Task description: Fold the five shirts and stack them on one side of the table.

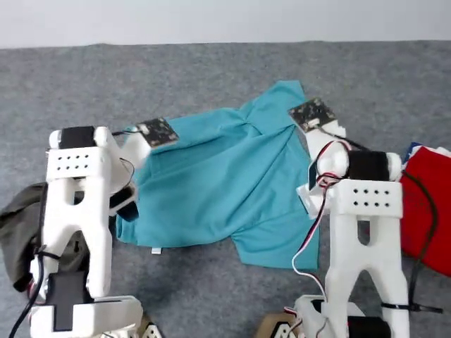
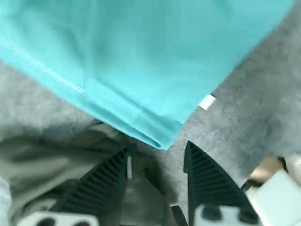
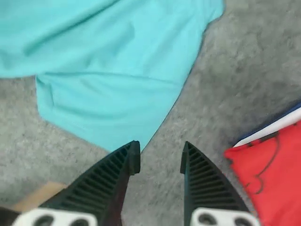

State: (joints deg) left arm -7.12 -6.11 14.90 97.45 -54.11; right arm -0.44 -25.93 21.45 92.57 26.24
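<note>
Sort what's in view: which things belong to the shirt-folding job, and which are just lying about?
Job in hand:
teal shirt, spread between the arms
red garment, at the table's right edge
olive garment, at the left edge
left end effector, open
right end effector, open

Lying about:
grey table covering
tan piece by the right arm's base

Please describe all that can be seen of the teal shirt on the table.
The teal shirt is thin cloth, spread on the gray table between the two arms, creased and with one side folded over. Its hem is stitched and carries a small white tag. The left gripper and right gripper, both open, are near its edges without holding it.
</note>
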